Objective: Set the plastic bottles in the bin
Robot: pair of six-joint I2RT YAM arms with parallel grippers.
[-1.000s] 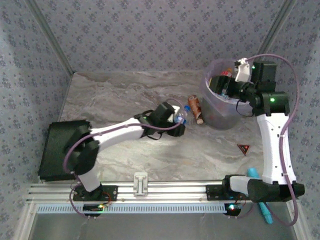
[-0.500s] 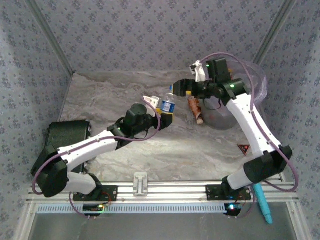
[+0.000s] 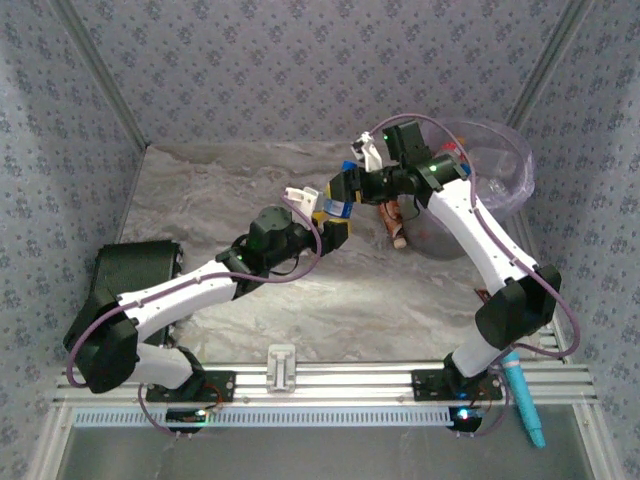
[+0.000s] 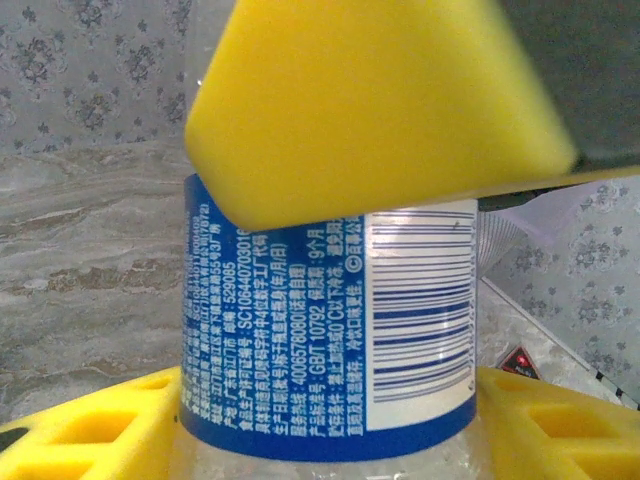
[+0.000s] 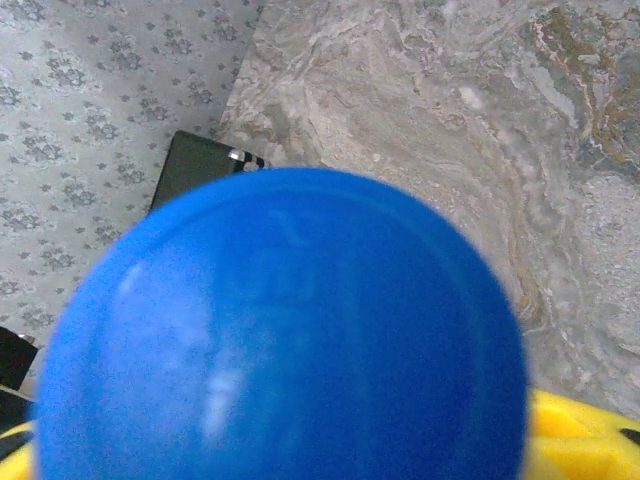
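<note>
Blue-labelled bottle (image 4: 330, 330): clamped between left gripper (image 3: 335, 228) fingers, touching both; right gripper (image 3: 350, 186) at its cap, grip indeterminate.

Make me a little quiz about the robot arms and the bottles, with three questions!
1. True or false: the blue-label bottle is lying flat on the table.
2. What colour is that bottle's cap?
3. Pick one. The brown bottle is: A) lying on the table beside the bin; B) held in a gripper; C) standing upright.

Key
1. False: the left gripper holds it up off the table.
2. Blue.
3. A.
</note>
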